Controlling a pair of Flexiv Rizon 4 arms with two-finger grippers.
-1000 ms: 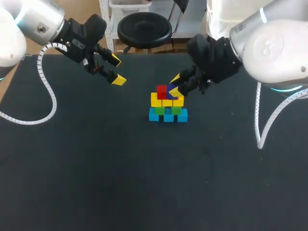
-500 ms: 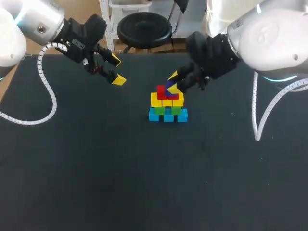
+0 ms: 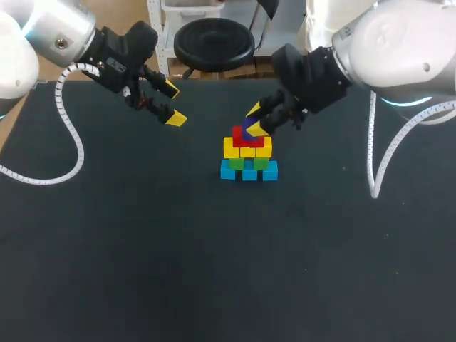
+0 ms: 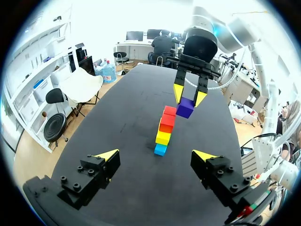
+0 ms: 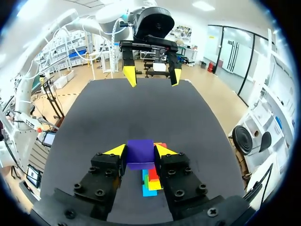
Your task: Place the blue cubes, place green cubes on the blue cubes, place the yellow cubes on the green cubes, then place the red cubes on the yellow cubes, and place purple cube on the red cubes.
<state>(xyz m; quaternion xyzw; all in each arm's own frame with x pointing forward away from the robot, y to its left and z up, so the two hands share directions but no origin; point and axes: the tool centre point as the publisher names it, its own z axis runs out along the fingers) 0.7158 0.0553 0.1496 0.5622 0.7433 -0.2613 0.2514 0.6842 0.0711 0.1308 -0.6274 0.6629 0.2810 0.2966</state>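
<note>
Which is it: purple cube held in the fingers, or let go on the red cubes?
Held. The right gripper's fingers press the purple cube from both sides, over the red cubes; contact with them: cannot tell.

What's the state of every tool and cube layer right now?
left tool: open, empty, off to the side of the stack
right tool: shut on purple cube, over the stack
purple cube: gripped, not released
red cubes: on yellow cubes
yellow cubes: on green cubes
green cubes: on blue cubes
blue cubes: on the table
</note>
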